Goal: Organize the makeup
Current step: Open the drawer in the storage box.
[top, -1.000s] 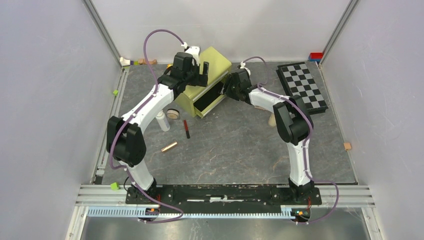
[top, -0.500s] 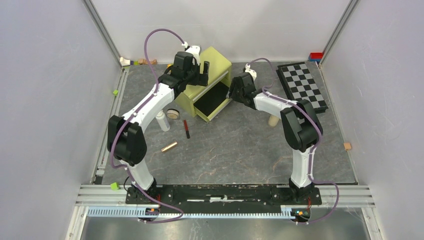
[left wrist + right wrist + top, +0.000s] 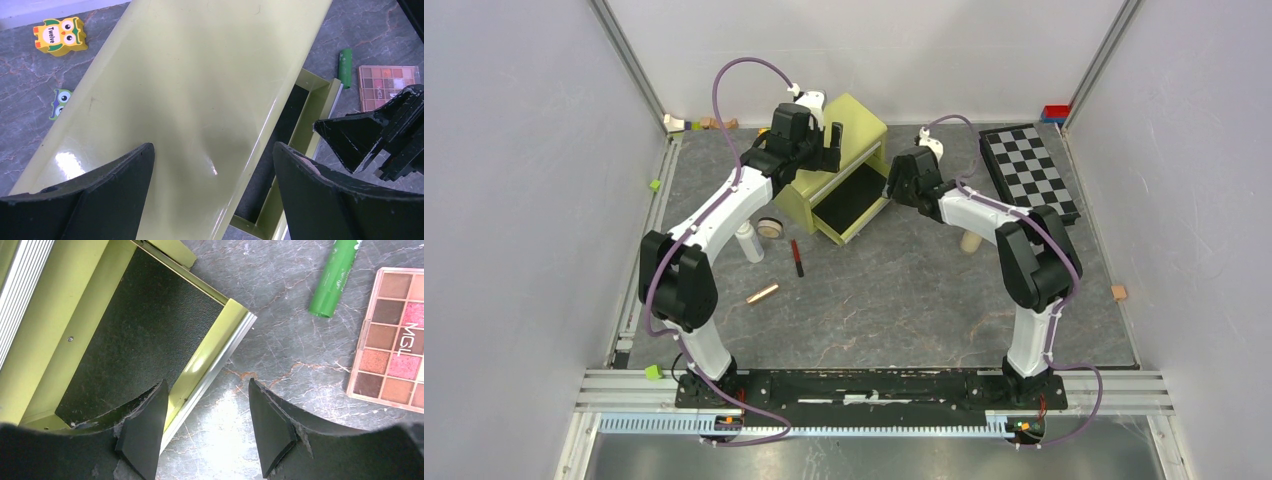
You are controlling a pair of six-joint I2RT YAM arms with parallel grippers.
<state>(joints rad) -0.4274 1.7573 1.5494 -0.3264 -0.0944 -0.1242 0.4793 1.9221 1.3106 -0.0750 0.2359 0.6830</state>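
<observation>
The drawer (image 3: 130, 340) of the green box (image 3: 200, 75) stands open. The left gripper (image 3: 212, 155), jaws wide, spans the box, perhaps steadying it. The right gripper (image 3: 207, 390), jaws apart, straddles the drawer's rim. Next it should fetch the green stick (image 3: 332, 277) or palette (image 3: 395, 340) lying just right.

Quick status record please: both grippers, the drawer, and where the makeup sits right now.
left gripper: open, over the green box top
right gripper: open, straddling the drawer's front rim
drawer: open, visible liner bare
by left arm: white bottle, round compact, red-black pencil, rose-gold tube, all on the table
beside drawer: green stick, eyeshadow palette, on the table
</observation>
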